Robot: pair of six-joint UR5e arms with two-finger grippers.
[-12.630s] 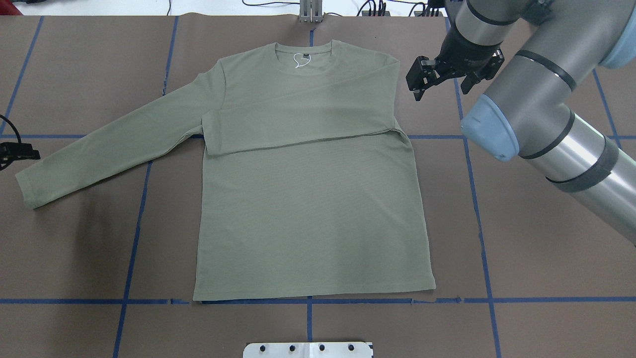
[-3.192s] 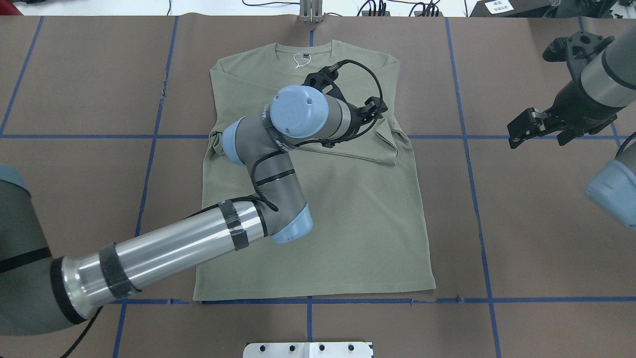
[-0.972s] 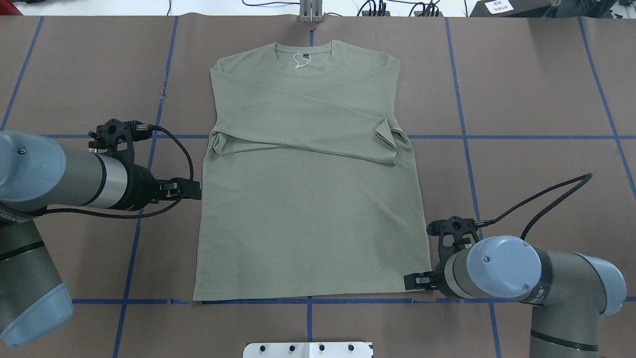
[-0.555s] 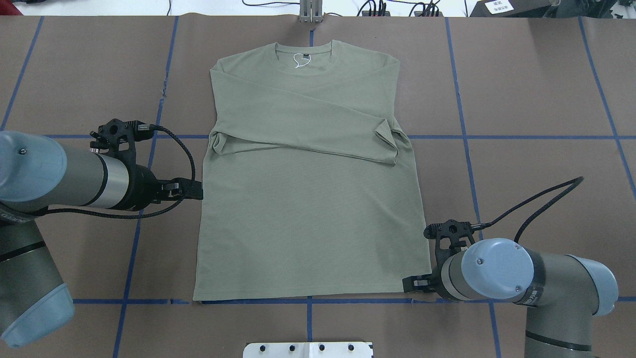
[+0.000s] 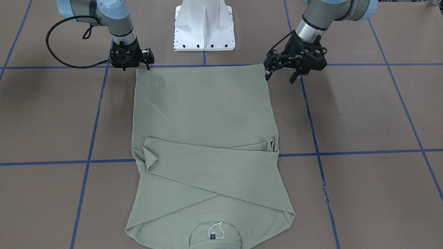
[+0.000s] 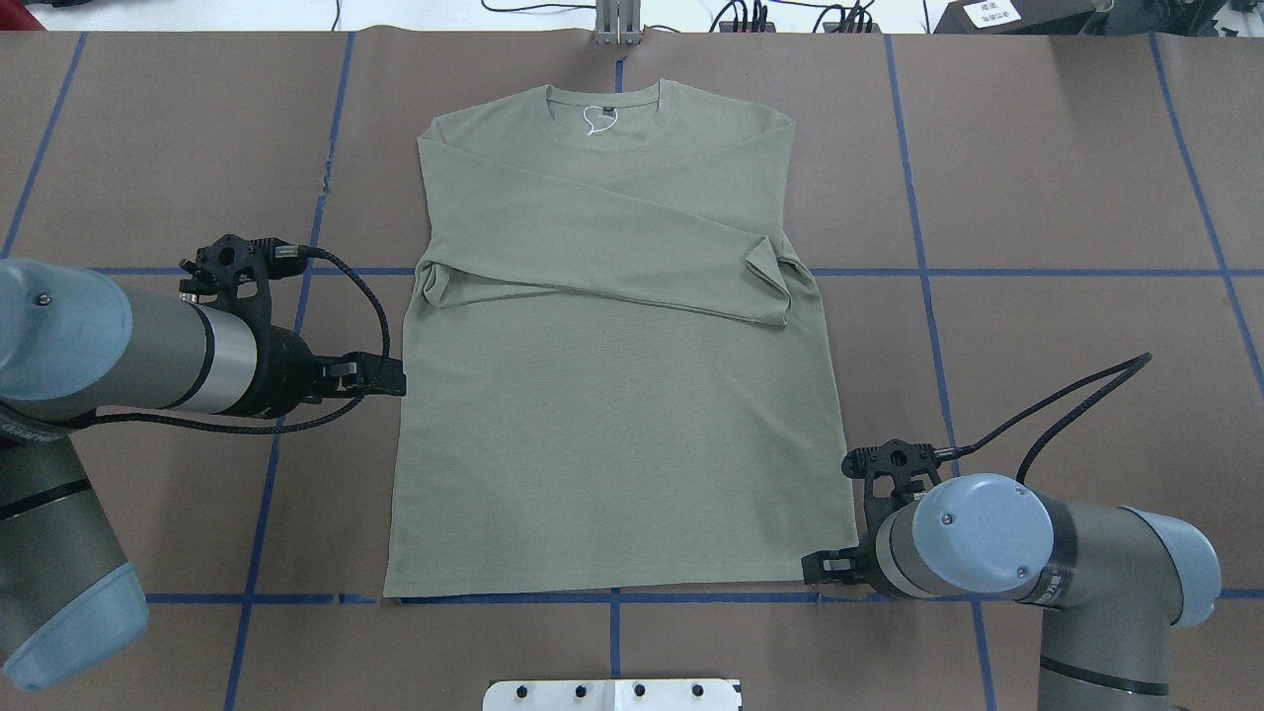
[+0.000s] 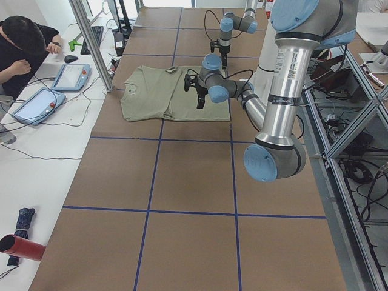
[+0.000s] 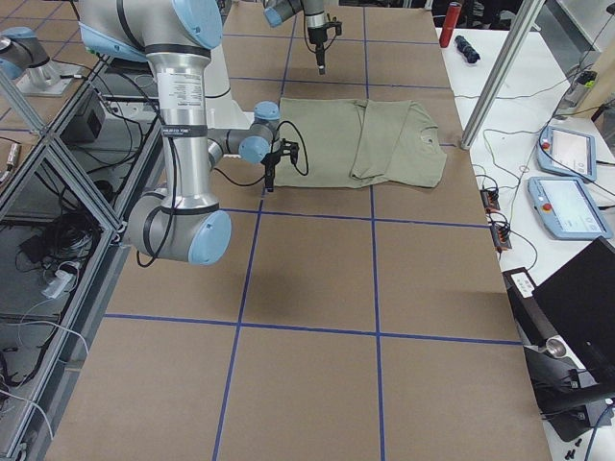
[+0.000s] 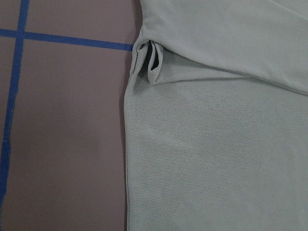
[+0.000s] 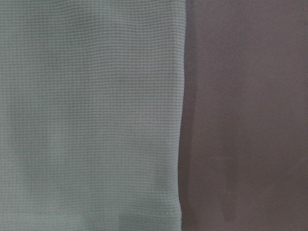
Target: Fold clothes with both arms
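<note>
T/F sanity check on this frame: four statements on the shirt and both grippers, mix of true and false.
1. Both sleeves are folded across the shirt. True.
2. The collar is the end nearest the robot's base. False: the hem is nearest the base, and the collar lies at the far end.
3. The right gripper is at a hem corner. True.
4. The left gripper holds a sleeve in the air. False: it is open beside the shirt's side edge and holds nothing.

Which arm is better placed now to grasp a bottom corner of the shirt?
Right. The right tool sits low at the shirt's hem corner; the left tool seems raised, farther up the side edge.
</note>
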